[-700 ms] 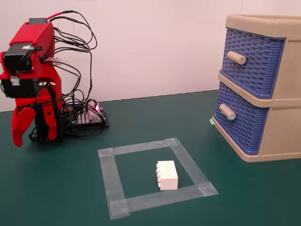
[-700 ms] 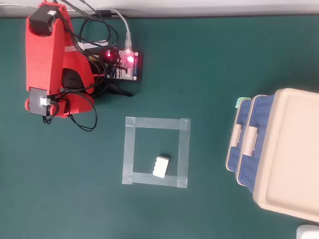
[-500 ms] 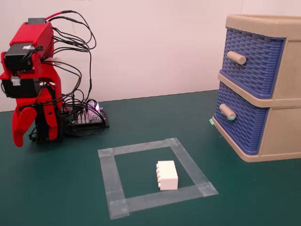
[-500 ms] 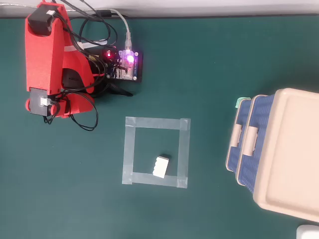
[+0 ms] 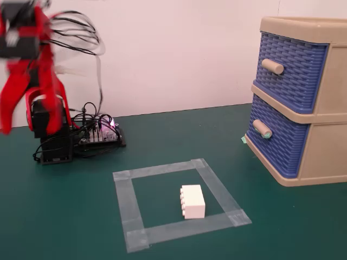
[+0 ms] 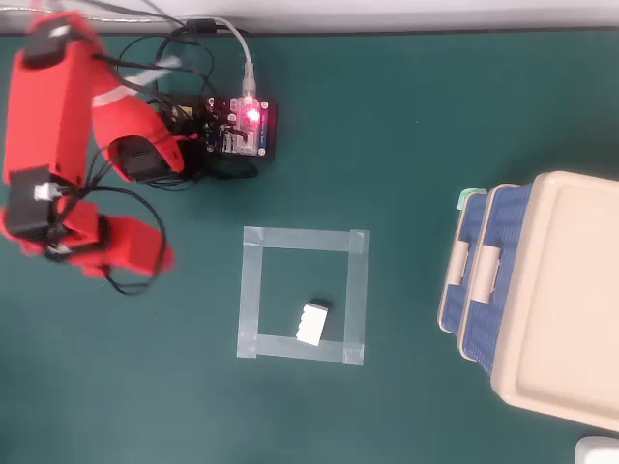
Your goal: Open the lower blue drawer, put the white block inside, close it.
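Note:
The white block [image 5: 193,201] lies inside a tape square on the green table, near the square's front edge; it also shows in the overhead view [image 6: 313,324]. The lower blue drawer [image 5: 279,143] of the beige cabinet [image 6: 556,300] is shut, and its teal-tipped handle [image 5: 263,129] points toward the square. My red gripper [image 5: 7,111] hangs blurred at the far left, well away from the block and the drawer; in the overhead view the gripper [image 6: 145,256] points right. It holds nothing that I can see, and the blur hides how its jaws stand.
The tape square [image 5: 162,170] marks the table's middle. The upper blue drawer [image 5: 293,67] with a plain beige handle is shut. A controller board with a lit LED [image 6: 242,126] and loose cables sit by the arm's base [image 5: 54,146]. The wall runs behind.

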Robot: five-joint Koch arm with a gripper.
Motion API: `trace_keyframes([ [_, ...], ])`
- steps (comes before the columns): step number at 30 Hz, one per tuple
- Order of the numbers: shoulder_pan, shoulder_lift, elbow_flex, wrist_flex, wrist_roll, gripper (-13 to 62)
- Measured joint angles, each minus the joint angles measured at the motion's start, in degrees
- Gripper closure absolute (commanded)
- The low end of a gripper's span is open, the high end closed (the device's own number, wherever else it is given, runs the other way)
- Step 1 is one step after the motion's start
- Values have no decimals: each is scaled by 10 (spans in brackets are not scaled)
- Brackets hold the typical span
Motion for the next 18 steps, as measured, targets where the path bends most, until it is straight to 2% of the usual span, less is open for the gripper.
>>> trace_keyframes([
  [2, -165, -83, -42, -83, 179, 169],
  [6, -350, -242, -72, -305, 417, 171],
  [8, -388, -283, -51, -407, 473, 171],
  [11, -439, -305, 70, -607, 543, 171],
  [14, -483, -305, 220, -868, 577, 171],
  [18, -517, -363, 285, -1179, 584, 171],
])
